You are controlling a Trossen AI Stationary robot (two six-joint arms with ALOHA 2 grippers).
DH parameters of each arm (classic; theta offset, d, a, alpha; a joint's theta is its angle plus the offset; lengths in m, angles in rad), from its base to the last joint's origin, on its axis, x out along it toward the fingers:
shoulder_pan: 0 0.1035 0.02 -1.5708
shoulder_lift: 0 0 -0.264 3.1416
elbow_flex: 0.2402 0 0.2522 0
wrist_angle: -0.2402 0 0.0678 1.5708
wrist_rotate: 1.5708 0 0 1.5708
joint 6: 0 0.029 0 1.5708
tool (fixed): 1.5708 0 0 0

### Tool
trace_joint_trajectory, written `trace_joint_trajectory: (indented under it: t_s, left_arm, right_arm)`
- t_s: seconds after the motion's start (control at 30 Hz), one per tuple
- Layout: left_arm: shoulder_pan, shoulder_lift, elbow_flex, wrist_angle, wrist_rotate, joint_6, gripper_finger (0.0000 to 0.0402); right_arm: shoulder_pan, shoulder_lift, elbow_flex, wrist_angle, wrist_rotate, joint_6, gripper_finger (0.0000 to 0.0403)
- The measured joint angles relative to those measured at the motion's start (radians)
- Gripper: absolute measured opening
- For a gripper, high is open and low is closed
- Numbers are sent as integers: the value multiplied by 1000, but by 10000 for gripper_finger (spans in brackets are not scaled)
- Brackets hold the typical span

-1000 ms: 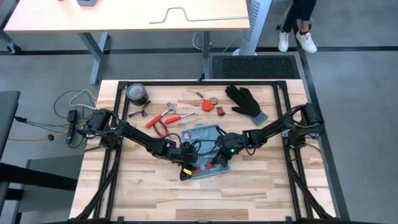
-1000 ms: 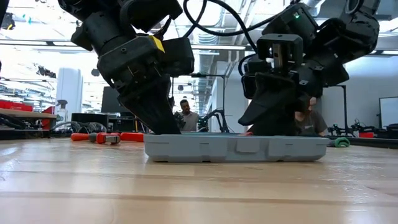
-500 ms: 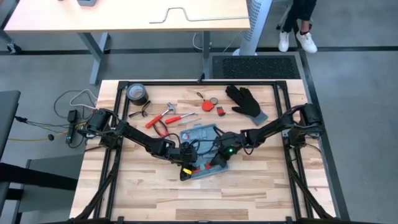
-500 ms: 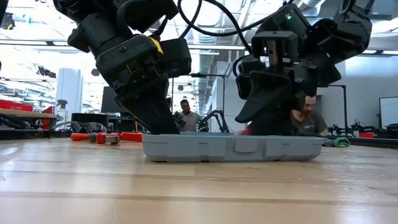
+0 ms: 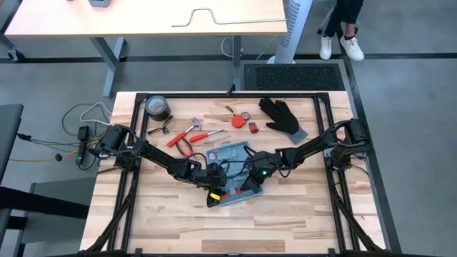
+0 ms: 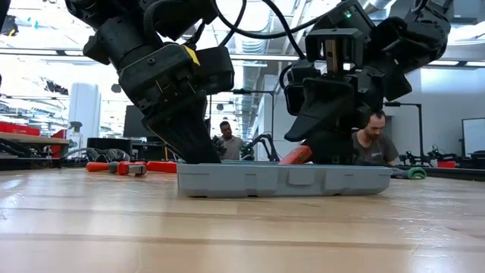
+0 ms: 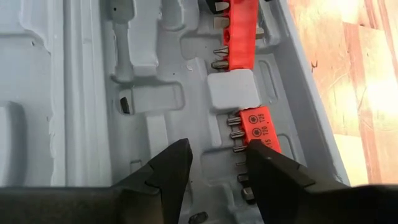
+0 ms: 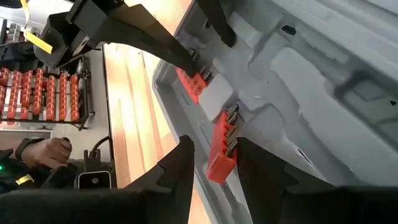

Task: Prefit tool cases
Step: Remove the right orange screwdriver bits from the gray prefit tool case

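The blue-grey tool case (image 5: pixel 234 153) lies open and flat on the table's middle, its grey recesses up (image 7: pixel 81 93). Both grippers reach down into it. My left gripper (image 7: pixel 217 158) stands open over one red bit holder (image 7: pixel 256 129) that lies in its recess. My right gripper (image 8: pixel 216 158) stands open around a second red bit holder (image 8: pixel 222 149), which in the low view sticks up tilted above the case rim (image 6: pixel 295 155). My left gripper touches the seated bit holder's end (image 7: pixel 254 138) with one fingertip (image 7: pixel 264 163), coming from above and pointing down; the other finger stands apart over the bare grey recess. My right gripper has the second holder between its fingers, close to one and with a gap to the other, slanting down from the table's right. The holder sits tilted, one end raised above the rim.
A hammer and pliers (image 5: pixel 187 134), a tape roll (image 5: pixel 157 107), small red items (image 5: pixel 241 120) and a black glove (image 5: pixel 283 116) lie on the far half of the table. The near half is bare wood. People sit in the room behind (image 6: pixel 373 140).
My right gripper has risen a little and tipped, and the red bit holder between its fingers now shows tilted above the case rim, where earlier it was hidden below it. My left gripper has stayed over the case.
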Motion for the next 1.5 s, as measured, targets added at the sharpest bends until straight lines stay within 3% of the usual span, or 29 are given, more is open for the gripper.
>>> trace_joint_trajectory:
  t_s: [0.73, 1.5]
  left_arm:
    - [0, 0, 1, 1, -23, 5, 159]
    - [1, 0, 1, -1, -39, -2, 159]
  right_arm:
    - [48, -2, 1, -56, 23, 15, 118]
    - [25, 0, 0, -5, 55, 56, 118]
